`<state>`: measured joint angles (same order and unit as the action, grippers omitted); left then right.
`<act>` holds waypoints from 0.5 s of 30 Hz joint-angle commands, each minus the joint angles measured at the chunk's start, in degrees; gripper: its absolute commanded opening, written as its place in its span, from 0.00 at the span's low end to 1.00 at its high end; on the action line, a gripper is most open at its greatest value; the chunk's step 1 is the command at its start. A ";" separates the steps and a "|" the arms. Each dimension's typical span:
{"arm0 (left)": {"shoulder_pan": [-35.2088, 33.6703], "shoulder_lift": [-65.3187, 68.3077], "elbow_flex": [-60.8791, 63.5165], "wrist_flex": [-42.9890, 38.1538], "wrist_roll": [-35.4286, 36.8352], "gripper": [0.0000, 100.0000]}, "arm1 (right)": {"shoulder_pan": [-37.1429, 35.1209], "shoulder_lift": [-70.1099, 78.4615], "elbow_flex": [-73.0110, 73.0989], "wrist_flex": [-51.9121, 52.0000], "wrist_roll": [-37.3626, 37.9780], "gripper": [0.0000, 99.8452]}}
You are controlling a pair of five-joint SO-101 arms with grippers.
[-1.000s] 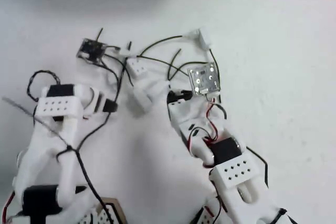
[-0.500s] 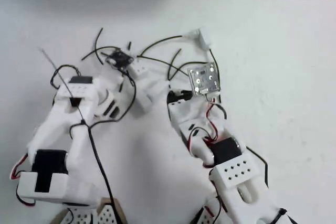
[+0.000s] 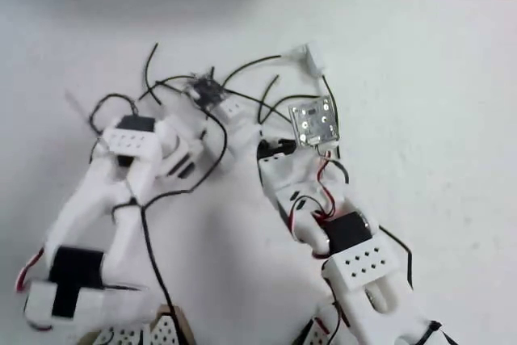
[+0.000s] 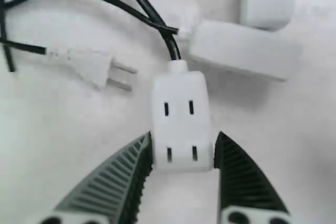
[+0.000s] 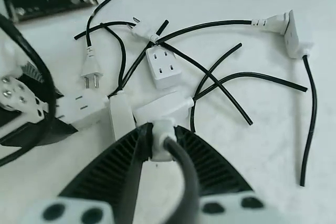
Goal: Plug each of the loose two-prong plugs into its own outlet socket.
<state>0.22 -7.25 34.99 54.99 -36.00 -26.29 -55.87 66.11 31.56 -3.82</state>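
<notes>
Left wrist view: outlet socket clamped in left hand; right hand tight around white cord end.

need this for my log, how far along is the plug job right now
Done: one plug is in the outlet socket at the far right. The outlet block has both slot pairs empty, and so does a second block. In hand: the left gripper clamps the outlet block, and the right gripper grips a white corded piece. Left: every other mating, including the loose plug beside the block.
</notes>
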 commanded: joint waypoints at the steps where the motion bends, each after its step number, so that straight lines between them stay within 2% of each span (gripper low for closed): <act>1: -3.12 -10.77 -2.20 2.37 1.58 0.17 | 0.57 -0.84 -0.44 -1.10 -0.26 0.02; 7: -8.57 -24.75 -2.29 5.98 3.52 0.14 | 0.57 -0.84 -0.44 -1.10 -0.26 0.02; 15: -9.45 -38.90 -2.11 8.26 5.45 0.13 | 0.66 -0.84 -0.44 -1.10 -0.26 0.02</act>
<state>-8.48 -39.87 34.99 62.90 -32.48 -26.29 -55.87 66.11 31.56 -3.82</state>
